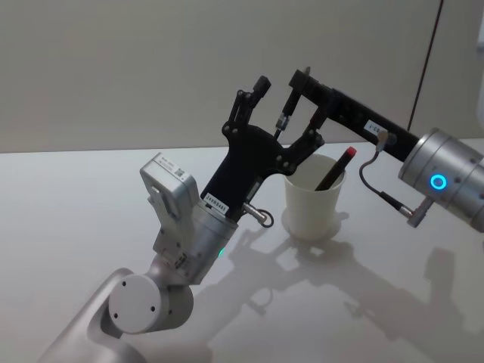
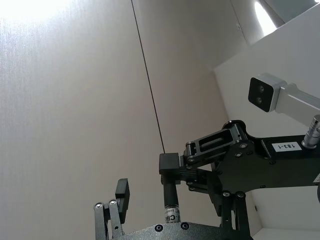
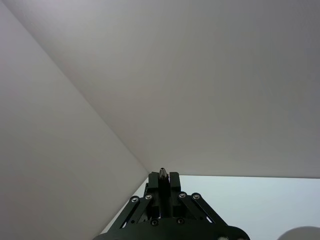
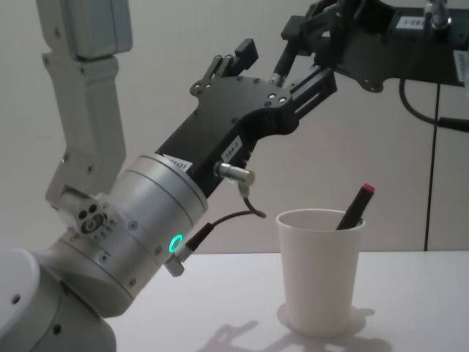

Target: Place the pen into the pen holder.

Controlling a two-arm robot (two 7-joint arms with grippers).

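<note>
— Nearest of all, the left arm's silver wrist with the green ring light [image 4: 150,216] is rising from the lower corner. What is its pincer doing?

— The left pincer [image 1: 287,112] is reaching up with its fingers standing apart, gripping nothing. A short dark pen with a metal tip [image 1: 283,121] is hanging between them.

— Who is carrying that pen?

— The right pincer [image 3: 163,182] is. Its fingers are pressing together on the pen's upper end, and the metal tip is poking out just past them.

— And the holder?

— The plain white paper cup with the rolled rim [image 1: 311,204] is standing on the white counter [image 1: 378,302], below both pincers and slightly to the right pincer's side. A dark pen with a red end [image 1: 338,168] is already leaning inside it, against the rim on the side away from the left pincer.

— So how far along is it?

— I'd judge one pen is done. The held one is hanging clear above the rim and off to the left pincer's side, so carrying it over the mouth, lowering it and letting go are what is remaining.
</note>
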